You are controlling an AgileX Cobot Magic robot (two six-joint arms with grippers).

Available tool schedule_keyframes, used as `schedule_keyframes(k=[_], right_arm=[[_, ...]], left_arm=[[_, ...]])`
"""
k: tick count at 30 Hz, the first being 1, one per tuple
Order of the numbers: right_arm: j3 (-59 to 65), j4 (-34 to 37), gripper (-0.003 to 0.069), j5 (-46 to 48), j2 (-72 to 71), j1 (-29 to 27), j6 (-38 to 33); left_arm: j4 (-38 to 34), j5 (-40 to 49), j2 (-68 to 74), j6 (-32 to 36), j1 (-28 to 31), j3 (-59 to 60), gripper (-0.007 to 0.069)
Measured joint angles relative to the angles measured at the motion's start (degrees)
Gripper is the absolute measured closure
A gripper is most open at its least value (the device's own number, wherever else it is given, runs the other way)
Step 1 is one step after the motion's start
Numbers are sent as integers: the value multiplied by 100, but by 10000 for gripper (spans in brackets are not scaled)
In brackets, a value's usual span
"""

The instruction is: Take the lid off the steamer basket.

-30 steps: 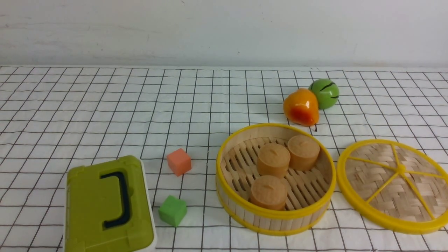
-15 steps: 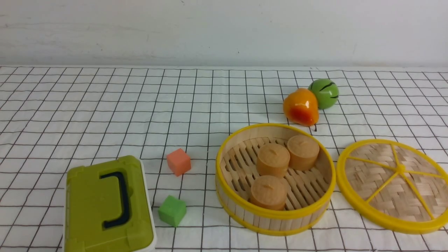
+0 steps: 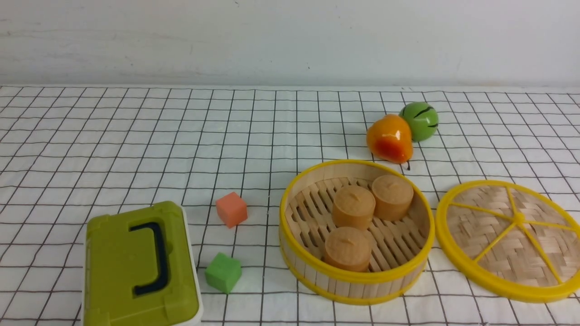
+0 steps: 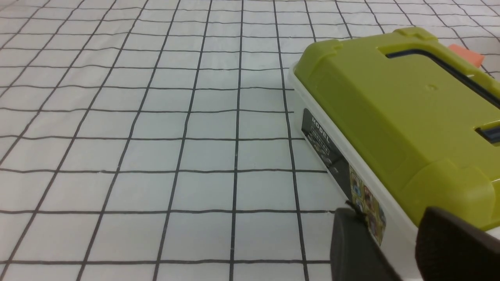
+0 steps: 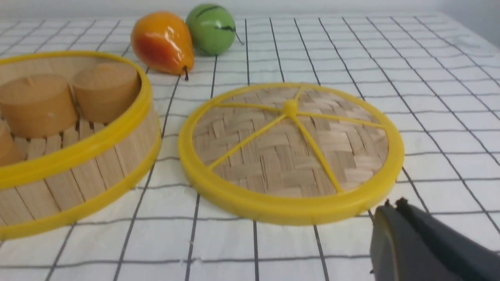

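The left end effector (image 4: 390, 218) is standing with its two dark matte fingers apart, gripping nothing, just beside the white lower edge of the olive-green rectangular plastic box (image 3: 140, 262) with a dark recessed handle. The right end effector (image 5: 392, 203) is showing its dark grey fingers pressed together and empty, just beside the yellow rim of the lid. Everything is resting on the worktop (image 3: 136, 136), which is wearing a white cloth with a thin black grid. Right of the box, a matte orange cube (image 3: 231, 208) and a matte green cube (image 3: 223, 272) are sitting apart. Next, the round steamer basket (image 3: 362, 286), with its pale bamboo-slat wall and yellow plastic rings, is standing open and holding three smooth tan cylinders (image 3: 353, 206). Behind it, a glossy orange pear (image 3: 389, 138) is touching a glossy green ball (image 3: 421, 120). The flat round lid (image 3: 498, 240) of woven pale bamboo with yellow spokes is lying flat on the cloth just right of the basket.
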Motion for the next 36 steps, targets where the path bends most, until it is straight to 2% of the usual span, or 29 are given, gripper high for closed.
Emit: schedule_keyframes(k=[10, 19, 36], right_arm=[[-44, -21, 683, 419, 0, 0, 0], [-44, -21, 683, 432, 0, 323, 0], [-44, -21, 673, 432, 0, 329, -17]], left_arm=[[0, 0, 0, 0, 0, 0, 386], [0, 0, 0, 0, 0, 0, 386], [0, 0, 0, 0, 0, 0, 386]])
